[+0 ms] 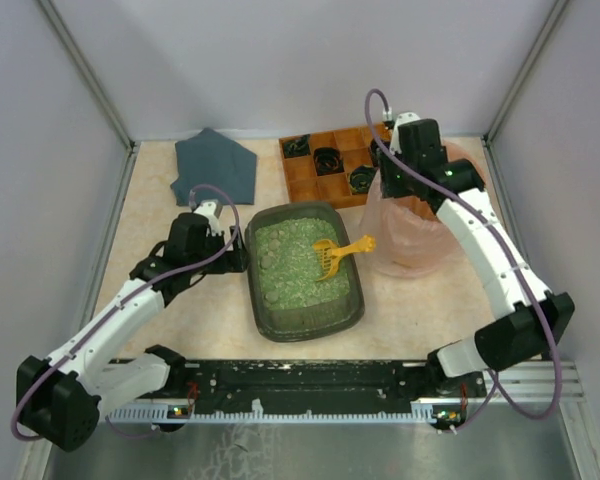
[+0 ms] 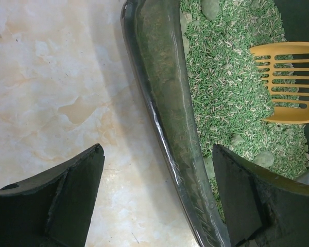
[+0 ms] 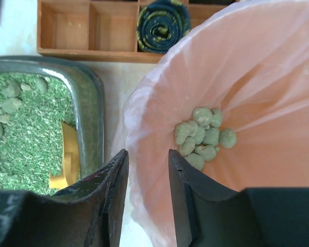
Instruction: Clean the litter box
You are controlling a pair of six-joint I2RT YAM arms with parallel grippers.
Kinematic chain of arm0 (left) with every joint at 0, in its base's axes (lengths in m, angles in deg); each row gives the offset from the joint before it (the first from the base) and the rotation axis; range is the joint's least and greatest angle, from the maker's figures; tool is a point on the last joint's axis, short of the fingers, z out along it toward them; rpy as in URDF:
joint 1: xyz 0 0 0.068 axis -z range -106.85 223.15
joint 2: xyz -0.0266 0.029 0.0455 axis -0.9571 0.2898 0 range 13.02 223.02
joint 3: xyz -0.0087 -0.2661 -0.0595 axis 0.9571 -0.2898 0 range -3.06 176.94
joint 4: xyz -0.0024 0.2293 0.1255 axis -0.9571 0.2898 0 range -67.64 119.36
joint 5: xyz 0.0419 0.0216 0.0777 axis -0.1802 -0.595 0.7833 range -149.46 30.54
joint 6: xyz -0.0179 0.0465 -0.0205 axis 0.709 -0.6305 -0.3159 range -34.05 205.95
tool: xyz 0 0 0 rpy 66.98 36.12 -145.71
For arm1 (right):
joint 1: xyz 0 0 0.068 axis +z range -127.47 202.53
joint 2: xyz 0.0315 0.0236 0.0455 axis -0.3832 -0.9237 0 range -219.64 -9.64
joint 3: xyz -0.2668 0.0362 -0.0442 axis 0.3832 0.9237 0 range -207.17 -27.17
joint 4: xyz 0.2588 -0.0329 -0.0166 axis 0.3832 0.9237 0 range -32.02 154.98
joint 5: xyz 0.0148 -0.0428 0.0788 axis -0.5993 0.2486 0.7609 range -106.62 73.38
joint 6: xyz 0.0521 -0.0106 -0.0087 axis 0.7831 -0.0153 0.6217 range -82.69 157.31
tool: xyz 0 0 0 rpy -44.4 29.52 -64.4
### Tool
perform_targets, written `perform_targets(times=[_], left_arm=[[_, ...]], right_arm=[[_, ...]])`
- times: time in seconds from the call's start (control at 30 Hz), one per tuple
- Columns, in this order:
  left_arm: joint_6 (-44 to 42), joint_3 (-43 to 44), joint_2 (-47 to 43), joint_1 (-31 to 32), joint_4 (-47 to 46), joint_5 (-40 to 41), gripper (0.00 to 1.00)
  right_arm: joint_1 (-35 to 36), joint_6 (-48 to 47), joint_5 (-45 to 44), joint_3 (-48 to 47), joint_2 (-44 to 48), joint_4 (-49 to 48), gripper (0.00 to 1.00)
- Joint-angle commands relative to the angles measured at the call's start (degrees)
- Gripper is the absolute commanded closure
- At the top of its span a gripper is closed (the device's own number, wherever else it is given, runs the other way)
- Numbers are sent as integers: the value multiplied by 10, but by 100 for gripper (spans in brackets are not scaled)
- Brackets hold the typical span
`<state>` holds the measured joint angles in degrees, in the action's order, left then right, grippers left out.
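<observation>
The left gripper (image 2: 157, 154) fills the foreground of its wrist view, jaws wide and straddling the left wall of the box (image 2: 165, 103). One finger is over the table (image 1: 190, 320) and the other over the litter, and neither is pressing the wall.

The box sits mid-table between the arms, long side running away from them. The yellow scoop (image 1: 335, 255) lies in it, its handle across the right rim toward the bin (image 1: 410, 250).

The right gripper (image 3: 148, 159) hangs over the bin's near rim with jaws narrow and nothing clearly between them. Clumps (image 3: 203, 136) lie in the bag, and more (image 3: 10, 105) are left in the litter.

The box looks stiff, glossy and heavy with its fill. A pinch on the rim would likely steady it but might slip or tip it if lifted. The scoop looks light and rigid, and its handle is the place to grasp.
</observation>
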<state>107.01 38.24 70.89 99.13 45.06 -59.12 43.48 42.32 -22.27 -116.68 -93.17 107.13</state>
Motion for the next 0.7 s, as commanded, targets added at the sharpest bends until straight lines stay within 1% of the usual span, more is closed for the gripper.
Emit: perform_targets(times=[0.0, 0.07, 0.13, 0.23, 0.33, 0.5, 0.67], left_arm=[[-19, 16, -12, -1, -20, 0, 9], [-25, 18, -21, -1, -25, 9, 9], [-36, 19, -33, -1, -32, 17, 8], [-57, 21, -46, -1, -46, 22, 5], [-79, 21, -55, -1, -63, 18, 0], [-120, 20, -70, -2, -111, -14, 0], [-159, 22, -68, -1, -147, -25, 0]], right_arm=[[-1, -12, -30, -2, 96, -56, 62], [-1, -14, -16, 21, 137, -88, 62], [-1, -17, 18, 60, 188, -117, 60], [-1, -10, 61, 108, 250, -148, 56], [-1, 1, 97, 149, 301, -157, 53], [-1, 50, 142, 215, 370, -159, 52], [-1, 100, 169, 252, 400, -143, 52]])
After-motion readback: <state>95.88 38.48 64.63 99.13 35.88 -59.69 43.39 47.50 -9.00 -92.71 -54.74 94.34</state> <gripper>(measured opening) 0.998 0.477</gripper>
